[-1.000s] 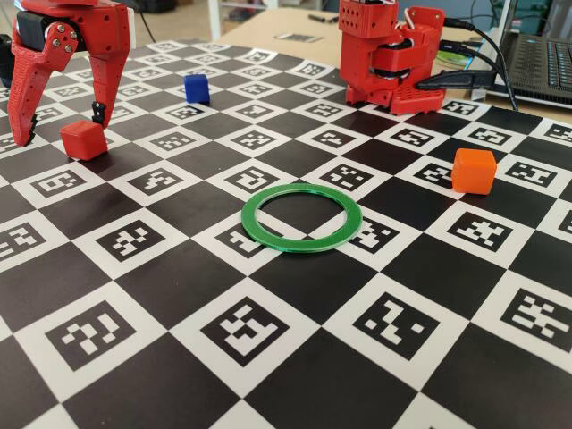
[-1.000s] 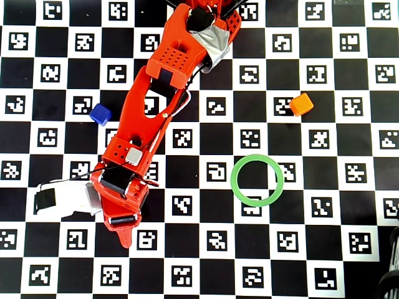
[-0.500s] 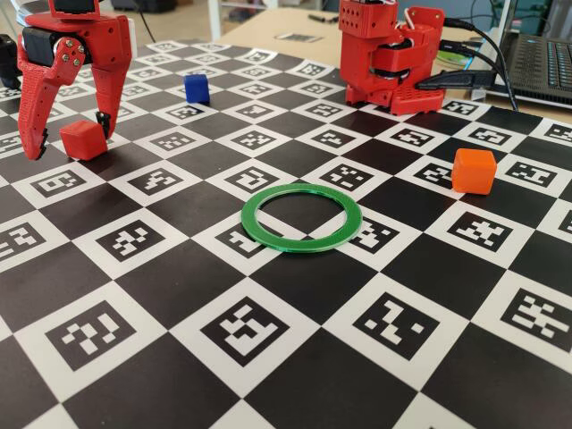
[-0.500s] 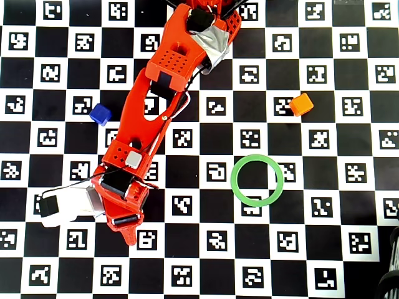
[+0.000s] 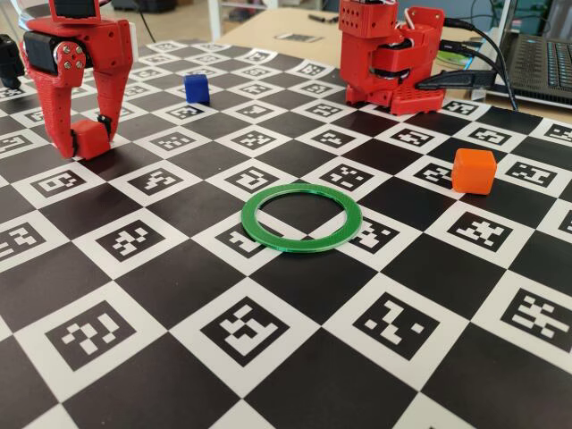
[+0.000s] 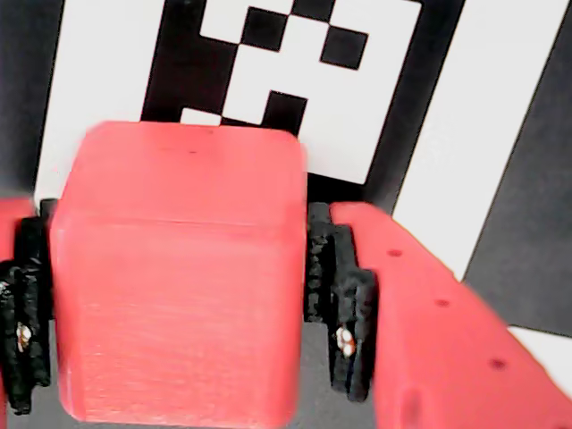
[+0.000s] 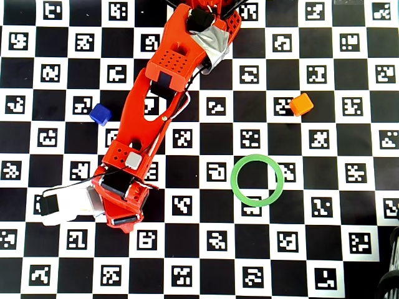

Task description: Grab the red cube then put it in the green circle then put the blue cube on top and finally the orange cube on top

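Observation:
The red cube (image 5: 91, 138) rests on the checkerboard mat at the far left of the fixed view. My red gripper (image 5: 86, 147) stands over it with one finger on each side, shut on it. In the wrist view the red cube (image 6: 179, 286) fills the space between the black pads (image 6: 344, 295), which touch both its sides. From overhead the arm's wrist (image 7: 124, 199) hides that cube. The green circle (image 5: 302, 245) lies flat mid-mat with nothing inside it, also seen from overhead (image 7: 234, 180). The blue cube (image 5: 197, 88) (image 7: 100, 114) and the orange cube (image 5: 473, 171) (image 7: 302, 104) sit apart on the mat.
The arm's red base (image 5: 389, 58) stands at the back of the mat, with cables and a laptop (image 5: 545, 58) to its right. A white wrist camera (image 7: 62, 205) sticks out left of the gripper in the overhead view.
The gripper came down around the red cube with its jaws wide, then the jaws closed in onto the cube's sides. The other cubes and the ring stayed put.

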Motion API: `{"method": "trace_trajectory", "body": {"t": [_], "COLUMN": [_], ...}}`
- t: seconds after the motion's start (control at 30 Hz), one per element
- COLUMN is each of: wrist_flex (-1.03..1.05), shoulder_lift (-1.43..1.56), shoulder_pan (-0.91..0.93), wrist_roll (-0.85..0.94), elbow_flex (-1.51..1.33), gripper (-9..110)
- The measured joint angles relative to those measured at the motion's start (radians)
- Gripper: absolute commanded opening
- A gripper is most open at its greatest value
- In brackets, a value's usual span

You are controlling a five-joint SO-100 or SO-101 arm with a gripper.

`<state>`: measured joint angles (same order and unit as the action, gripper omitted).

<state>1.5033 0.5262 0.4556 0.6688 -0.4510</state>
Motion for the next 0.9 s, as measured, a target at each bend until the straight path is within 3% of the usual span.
{"method": "trace_trajectory", "body": {"t": [0.3,0.57,0.9], "wrist_flex": [0.012,0.144,0.175], "shoulder_lift": [0.067,0.336,0.73], "shoulder_pan": [0.0,-0.017,-0.195], "wrist_roll": [-0.051,-0.147,-0.453], "elbow_flex": [-0.109,-0.288,-0.65], "gripper": [6,3,1]}}
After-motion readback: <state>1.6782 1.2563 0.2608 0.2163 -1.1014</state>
